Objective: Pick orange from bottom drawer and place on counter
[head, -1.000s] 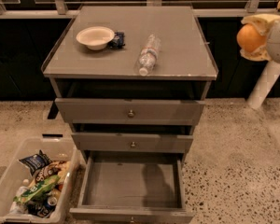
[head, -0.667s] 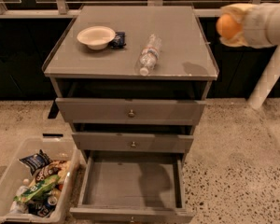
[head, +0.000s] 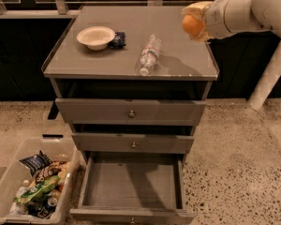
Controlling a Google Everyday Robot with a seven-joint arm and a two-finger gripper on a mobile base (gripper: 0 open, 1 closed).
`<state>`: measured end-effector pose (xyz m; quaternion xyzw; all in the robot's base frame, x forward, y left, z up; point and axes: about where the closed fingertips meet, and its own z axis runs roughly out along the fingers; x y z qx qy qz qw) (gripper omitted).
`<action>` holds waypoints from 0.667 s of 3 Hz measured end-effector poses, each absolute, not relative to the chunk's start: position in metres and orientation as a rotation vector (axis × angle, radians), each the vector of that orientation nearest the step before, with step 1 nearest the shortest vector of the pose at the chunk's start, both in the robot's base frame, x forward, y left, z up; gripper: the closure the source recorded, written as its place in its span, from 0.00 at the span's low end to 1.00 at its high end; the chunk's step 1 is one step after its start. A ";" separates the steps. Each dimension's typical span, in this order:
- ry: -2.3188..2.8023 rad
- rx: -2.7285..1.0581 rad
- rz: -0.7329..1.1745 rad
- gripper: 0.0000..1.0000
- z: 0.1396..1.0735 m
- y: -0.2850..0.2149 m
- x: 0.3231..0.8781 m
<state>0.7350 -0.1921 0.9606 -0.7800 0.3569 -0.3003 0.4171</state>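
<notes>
The robot's pale yellowish two-finger hand [head: 195, 21], at the end of a thick white arm [head: 243, 11] reaching in from the upper right, was clenched around the small, round, smooth orange [head: 191, 28]. Hand and orange were held up over the right rear part of the flat, matte grey worktop [head: 178, 62] of the three-drawer cabinet.

On the worktop's left rear part sat a shallow white bowl [head: 96, 35], with a small dark blue packet [head: 118, 39] touching its right side. Near the middle, a clear plastic bottle [head: 150, 55] lay on its side, cap toward the front edge. Its label was too faint to read.

The wide grey-brown bottom drawer [head: 131, 213] stood pulled out toward the camera, its grey floor in view. The middle drawer [head: 133, 143] and the top drawer [head: 130, 111], each with a small round metal knob, were pushed in.

On the speckled floor [head: 234, 163] to the cabinet's left stood a clear plastic bin [head: 4, 182] holding crumpled snack packets [head: 42, 182]. Their printing could not be made out.
</notes>
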 end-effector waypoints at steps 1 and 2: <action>0.901 -1.955 -0.753 1.00 0.959 -0.193 0.735; 0.896 -1.968 -0.717 1.00 0.952 -0.195 0.757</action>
